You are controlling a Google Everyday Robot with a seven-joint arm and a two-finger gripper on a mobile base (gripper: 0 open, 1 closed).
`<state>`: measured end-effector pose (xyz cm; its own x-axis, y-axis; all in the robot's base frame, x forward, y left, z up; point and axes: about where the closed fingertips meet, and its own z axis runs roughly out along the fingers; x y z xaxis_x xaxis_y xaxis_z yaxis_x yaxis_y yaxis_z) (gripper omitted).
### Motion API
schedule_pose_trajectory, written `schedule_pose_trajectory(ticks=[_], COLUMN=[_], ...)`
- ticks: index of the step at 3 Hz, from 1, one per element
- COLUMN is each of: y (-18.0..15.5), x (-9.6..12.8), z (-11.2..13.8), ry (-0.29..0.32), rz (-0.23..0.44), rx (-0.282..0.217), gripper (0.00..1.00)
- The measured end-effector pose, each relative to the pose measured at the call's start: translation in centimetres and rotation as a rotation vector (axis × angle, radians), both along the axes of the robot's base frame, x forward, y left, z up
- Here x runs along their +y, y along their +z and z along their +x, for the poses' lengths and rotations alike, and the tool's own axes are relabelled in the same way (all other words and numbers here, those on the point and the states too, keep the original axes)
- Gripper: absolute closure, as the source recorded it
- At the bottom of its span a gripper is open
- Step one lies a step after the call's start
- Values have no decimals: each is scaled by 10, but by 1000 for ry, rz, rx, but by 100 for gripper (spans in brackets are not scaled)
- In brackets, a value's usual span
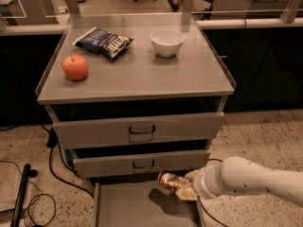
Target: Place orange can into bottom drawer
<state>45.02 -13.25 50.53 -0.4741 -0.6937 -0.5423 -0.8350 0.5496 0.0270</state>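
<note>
The orange can [171,180] lies on its side in my gripper [183,185], held above the open bottom drawer [120,207]. The gripper's cream fingers are shut on the can, at the drawer's right side just below the middle drawer's front. My white arm [251,178] reaches in from the right. The can casts a shadow on the drawer's flat grey floor. The bottom drawer is pulled out toward me and nothing lies in the part I can see.
On the cabinet top [142,74] sit a red apple [75,67], a dark blue chip bag [103,42] and a white bowl [166,42]. The top drawer [137,128] and middle drawer [139,163] are shut. Black cables [52,169] lie on the floor at left.
</note>
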Motion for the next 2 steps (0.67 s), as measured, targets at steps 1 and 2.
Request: schedule_pose_trajectory(ticks=[1,2], y=[-63,-109], x=[-1,5], z=[5,6], ry=[-21,13], rz=[6,25], rx=[41,18], gripper=[100,100])
